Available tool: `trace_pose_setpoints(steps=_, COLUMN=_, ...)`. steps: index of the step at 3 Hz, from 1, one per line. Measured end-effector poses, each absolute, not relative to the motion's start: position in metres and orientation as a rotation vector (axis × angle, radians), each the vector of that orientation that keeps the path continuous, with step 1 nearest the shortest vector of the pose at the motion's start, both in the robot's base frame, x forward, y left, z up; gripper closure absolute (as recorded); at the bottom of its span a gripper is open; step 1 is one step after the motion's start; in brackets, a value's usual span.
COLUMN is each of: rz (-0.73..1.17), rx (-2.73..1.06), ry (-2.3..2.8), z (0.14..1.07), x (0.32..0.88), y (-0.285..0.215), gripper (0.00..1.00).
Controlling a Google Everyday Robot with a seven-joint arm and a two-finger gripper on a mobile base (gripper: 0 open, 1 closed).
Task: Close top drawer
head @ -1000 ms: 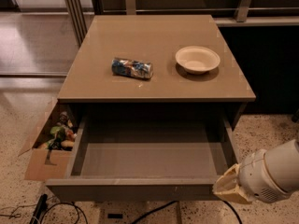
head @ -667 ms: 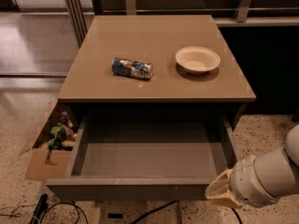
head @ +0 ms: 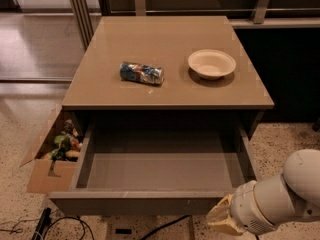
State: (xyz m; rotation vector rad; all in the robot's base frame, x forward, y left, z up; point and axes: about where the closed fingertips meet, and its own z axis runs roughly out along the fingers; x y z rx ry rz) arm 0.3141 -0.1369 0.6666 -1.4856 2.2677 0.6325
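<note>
Since approx 1 s ago, robot's gripper is dropping lower and drifting left. It is now sitting at btm right of view, just in front of the top drawer, near the right end of its front panel. Whether it is touching the panel, and whether it is open or closed, can't be told. Top drawer is standing pulled well out of the cabinet, right under the tabletop. For this step the gripper is prob needing to be pressing flat on the panel nearer ctr, pushing straight back w/ steady force so the drawer isn't skewing. Counting: 1 open drawer, 1 bowl and 1 drink can lying on top, 1 cardboard box of clutter sitting at left.
</note>
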Motion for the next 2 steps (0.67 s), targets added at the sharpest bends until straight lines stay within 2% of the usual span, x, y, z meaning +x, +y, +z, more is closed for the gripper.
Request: trace_pose_setpoints(steps=2, rz=0.631, rx=-1.486, ry=2.268, z=0.666, x=0.3139, y=-0.1365, gripper=0.5)
